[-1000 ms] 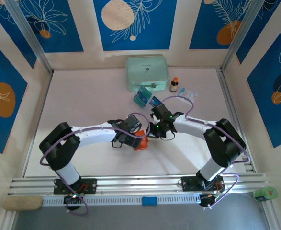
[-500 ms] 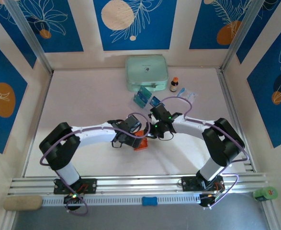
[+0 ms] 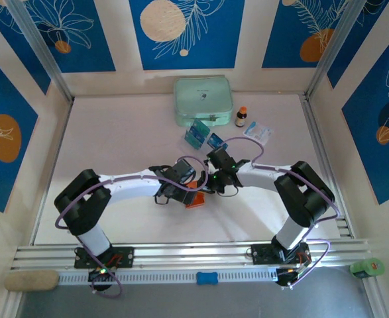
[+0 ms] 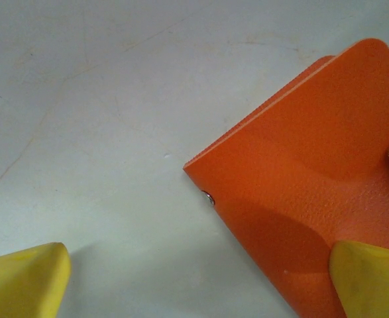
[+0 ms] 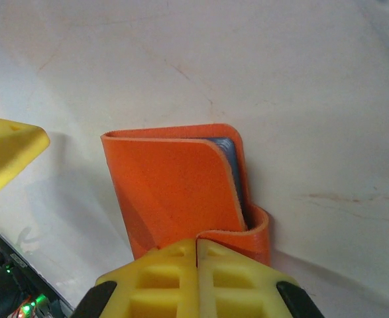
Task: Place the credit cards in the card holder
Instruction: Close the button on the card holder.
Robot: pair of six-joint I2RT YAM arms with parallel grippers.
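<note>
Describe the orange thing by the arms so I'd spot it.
Find the big mint-green zip case at the far edge of the table, then come nearer, past the teal-blue cards. There lies the card holder, a small fold-over wallet, orange-red where the cards are blue.

Orange card holder (image 5: 174,192) lies mid-desk (image 3: 114,146), folded over, top flap lifted a little, one corner curled, grey pocket edge showing underneath; teal-blue credit cards (image 3: 195,134) sit well apart from it, farther back, side by side.
</note>
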